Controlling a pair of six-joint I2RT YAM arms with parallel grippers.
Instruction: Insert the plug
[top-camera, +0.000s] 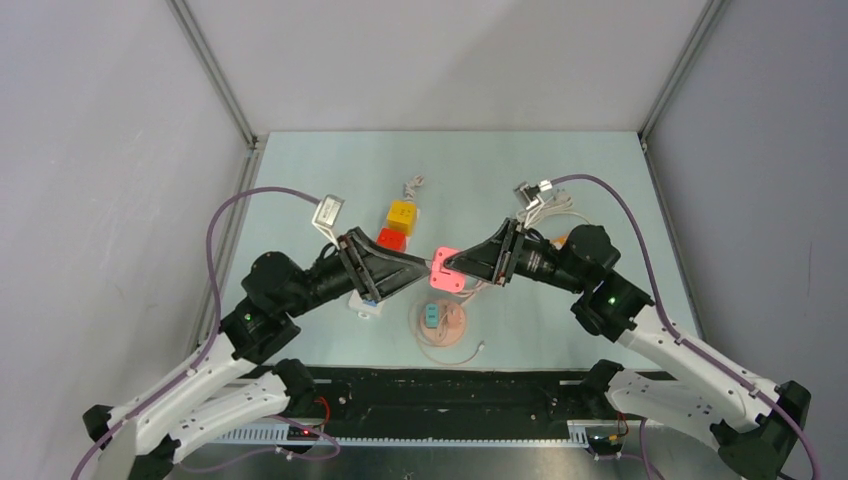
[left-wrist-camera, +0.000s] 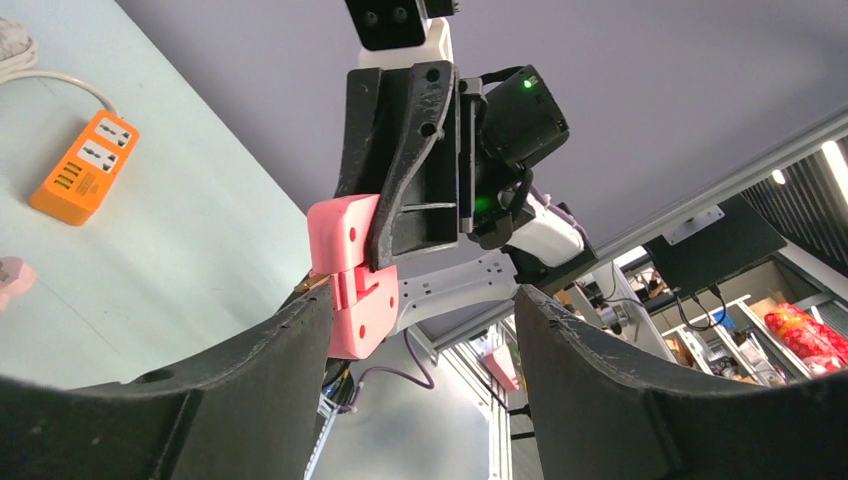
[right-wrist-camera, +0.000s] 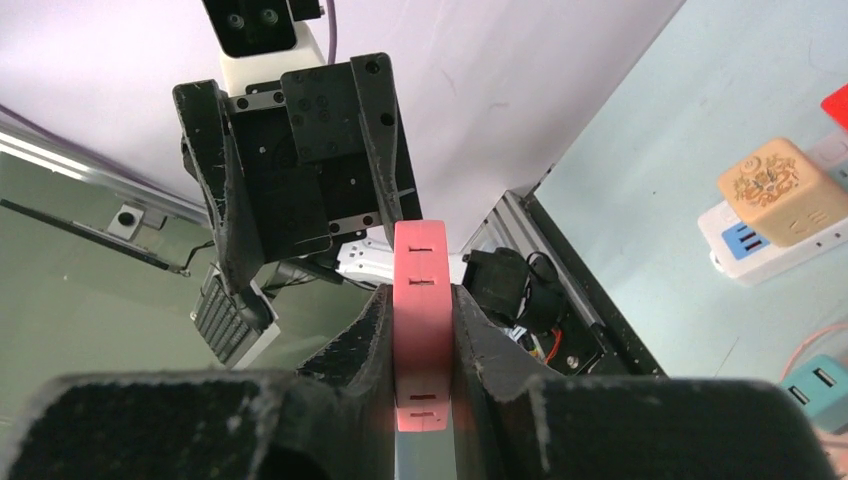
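Observation:
The pink plug (top-camera: 446, 270) hangs above the table's middle, where the two arms meet tip to tip. My right gripper (right-wrist-camera: 420, 296) is shut on it, with both pads pressed flat against its broad faces. In the left wrist view the pink plug (left-wrist-camera: 350, 270) shows a brass prong at its left edge and sits under the right gripper's black fingers (left-wrist-camera: 410, 180). My left gripper (left-wrist-camera: 422, 300) stands open, and the plug lies just against its left finger, with a wide gap to the other finger. From above, the left gripper (top-camera: 424, 268) points straight at the plug.
A yellow cube (top-camera: 402, 216) and a red block (top-camera: 392, 240) sit on a white power strip (top-camera: 368, 302). A teal adapter (top-camera: 432, 316) lies inside a coiled pink cable (top-camera: 455, 345). Loose cables (top-camera: 540, 205) lie at the back. An orange power strip (left-wrist-camera: 85, 165) rests on the table.

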